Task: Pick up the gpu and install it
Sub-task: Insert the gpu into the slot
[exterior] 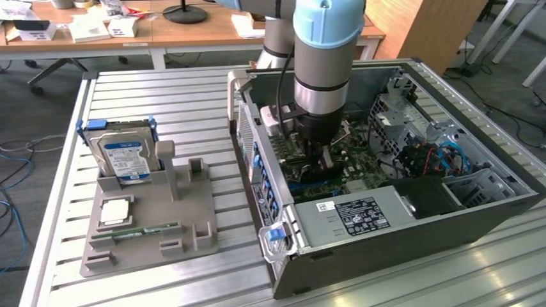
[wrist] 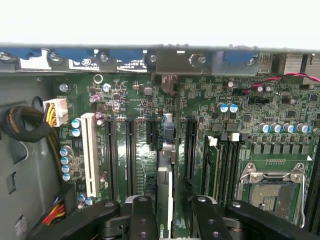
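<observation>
Install step: gripper part open around the gpu, which stands edge-on inside the computer case in its slot on the motherboard; seating calls for true alignment with an expansion slot.

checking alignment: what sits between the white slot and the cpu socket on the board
In the wrist view: black expansion slots, then the gpu standing edge-on in its slot between the open fingers, then the memory slots.
</observation>
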{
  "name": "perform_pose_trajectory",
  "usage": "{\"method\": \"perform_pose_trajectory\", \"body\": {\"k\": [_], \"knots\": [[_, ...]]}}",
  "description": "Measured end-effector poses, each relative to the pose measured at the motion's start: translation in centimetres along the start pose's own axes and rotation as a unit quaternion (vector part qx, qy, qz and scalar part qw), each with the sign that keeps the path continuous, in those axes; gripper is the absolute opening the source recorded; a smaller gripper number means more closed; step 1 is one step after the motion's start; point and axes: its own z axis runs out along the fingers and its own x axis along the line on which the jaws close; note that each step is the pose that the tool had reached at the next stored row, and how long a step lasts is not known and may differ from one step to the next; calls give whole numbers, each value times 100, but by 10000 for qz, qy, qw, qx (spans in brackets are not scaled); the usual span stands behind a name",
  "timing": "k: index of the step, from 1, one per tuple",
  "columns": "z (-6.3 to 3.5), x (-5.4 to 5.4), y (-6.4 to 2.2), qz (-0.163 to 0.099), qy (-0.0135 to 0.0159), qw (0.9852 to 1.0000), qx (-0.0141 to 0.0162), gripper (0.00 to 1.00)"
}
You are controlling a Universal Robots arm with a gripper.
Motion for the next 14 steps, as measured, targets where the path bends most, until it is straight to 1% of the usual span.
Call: {"method": "perform_pose_trajectory", "body": {"k": [2,4,14], "knots": [[-37,-1,-6,0,-1,10000,0,33],[-95,-3,-16,0,0,10000,0,33],[-477,-16,-81,0,0,10000,0,33]]}}
